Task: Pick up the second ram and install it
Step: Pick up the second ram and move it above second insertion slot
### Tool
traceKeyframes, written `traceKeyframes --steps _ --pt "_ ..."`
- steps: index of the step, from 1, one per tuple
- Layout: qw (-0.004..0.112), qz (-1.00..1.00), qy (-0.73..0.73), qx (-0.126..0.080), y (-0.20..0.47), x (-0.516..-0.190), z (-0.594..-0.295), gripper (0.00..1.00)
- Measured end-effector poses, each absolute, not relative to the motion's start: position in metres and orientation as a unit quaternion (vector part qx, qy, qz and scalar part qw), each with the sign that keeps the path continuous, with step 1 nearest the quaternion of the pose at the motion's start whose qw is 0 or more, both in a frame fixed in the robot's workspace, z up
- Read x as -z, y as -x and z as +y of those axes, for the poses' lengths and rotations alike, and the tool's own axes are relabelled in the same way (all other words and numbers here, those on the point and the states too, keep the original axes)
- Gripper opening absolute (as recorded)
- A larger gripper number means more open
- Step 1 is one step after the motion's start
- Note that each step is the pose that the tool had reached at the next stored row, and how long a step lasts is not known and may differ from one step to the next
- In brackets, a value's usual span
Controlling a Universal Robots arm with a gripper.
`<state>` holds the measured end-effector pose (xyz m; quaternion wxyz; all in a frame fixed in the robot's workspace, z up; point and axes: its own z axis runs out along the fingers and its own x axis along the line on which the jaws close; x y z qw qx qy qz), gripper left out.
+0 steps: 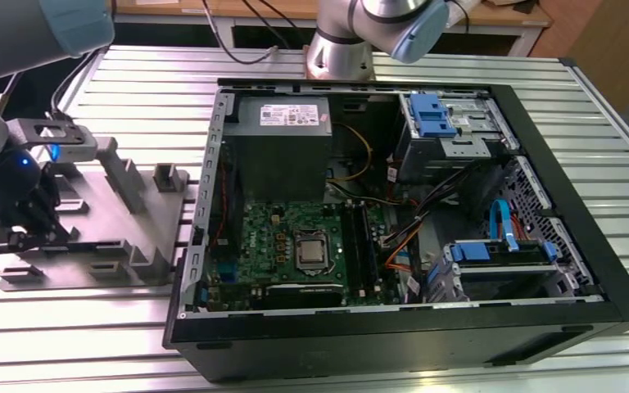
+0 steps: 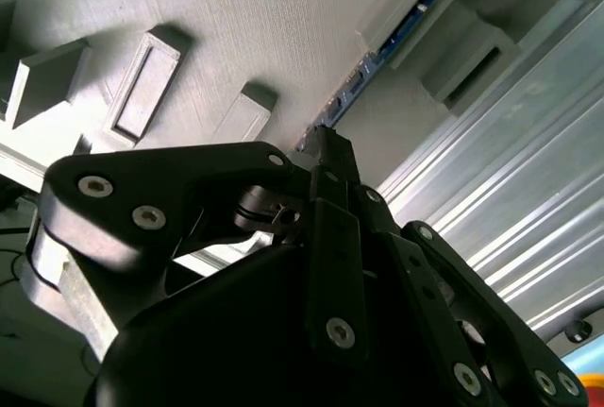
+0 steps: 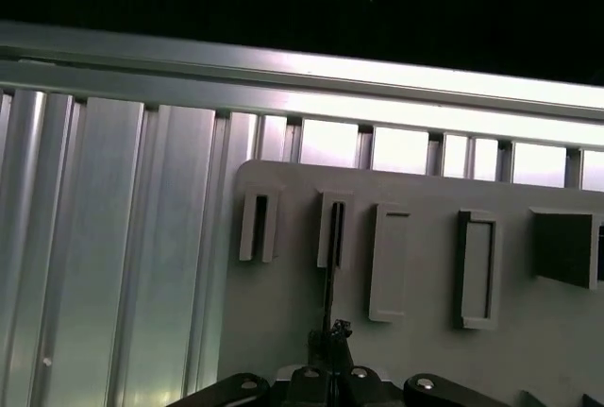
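Exterior view gives you the layout: the arm reaches down at that view's left, with the gripper (image 1: 14,237) low over the grey tray (image 1: 128,196), which lies on the slatted metal counter (image 1: 74,327). Just beside the tray, toward the exterior view's right, the open computer case (image 1: 402,336) lies on its side. You can see its green motherboard (image 1: 282,237), the CPU socket (image 1: 311,252) and the long black memory slots (image 1: 362,241) next to the socket. For the second ram, look at the wrist views. In the first wrist view it appears edge-on as a thin dark line (image 3: 329,275), running from a narrow slot in a raised grey block of the tray (image 3: 283,313) down to the gripper (image 3: 330,336). There the jaws stand narrow, one on each side of the stick's near end, and look closed on it. The second wrist view shows you the stick's flat side (image 2: 377,62), dark with blue and metallic detail. It is seated lengthwise in its grey holder on the tray (image 2: 236,29), with the black fingertips of the gripper (image 2: 328,147) meeting its near end. Beyond the tray's edge, you see the ribbed counter in both wrist views (image 2: 528,171) (image 3: 113,237).
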<state>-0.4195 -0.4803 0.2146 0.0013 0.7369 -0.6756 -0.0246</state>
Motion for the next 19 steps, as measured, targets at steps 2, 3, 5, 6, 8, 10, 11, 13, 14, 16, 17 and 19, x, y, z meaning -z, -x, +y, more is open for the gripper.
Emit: traceKeyframes --steps 2,3,5,6,8,10,11,13,14,16,17,19 --pt "0.001 -0.676 -0.737 0.025 0.4198 -0.2123 -0.4802 0.10" --pt "0.001 -0.676 -0.737 0.025 0.4199 -0.2116 -0.4803 0.10" --pt "0.001 -0.676 -0.737 0.025 0.4206 -0.2112 -0.4802 0.10" --pt "0.001 -0.676 -0.737 0.025 0.4214 -0.2110 -0.4802 0.10" --pt "0.001 -0.676 -0.737 0.025 0.4231 -0.2107 -0.4802 0.10" --pt "0.001 -0.676 -0.737 0.025 0.4235 -0.2107 -0.4803 0.10" --pt "0.001 -0.676 -0.737 0.025 0.4235 -0.2107 -0.4803 0.10" --pt "0.001 -0.676 -0.737 0.025 0.4236 -0.2107 -0.4802 0.10" --pt "0.001 -0.676 -0.737 0.025 0.4236 -0.2107 -0.4802 0.10" --pt "0.001 -0.676 -0.737 0.025 0.4236 -0.2107 -0.4802 0.10" --pt "0.001 -0.676 -0.737 0.025 0.4236 -0.2107 -0.4802 0.11" --pt "0.001 -0.676 -0.737 0.025 0.4236 -0.2107 -0.4802 0.23"
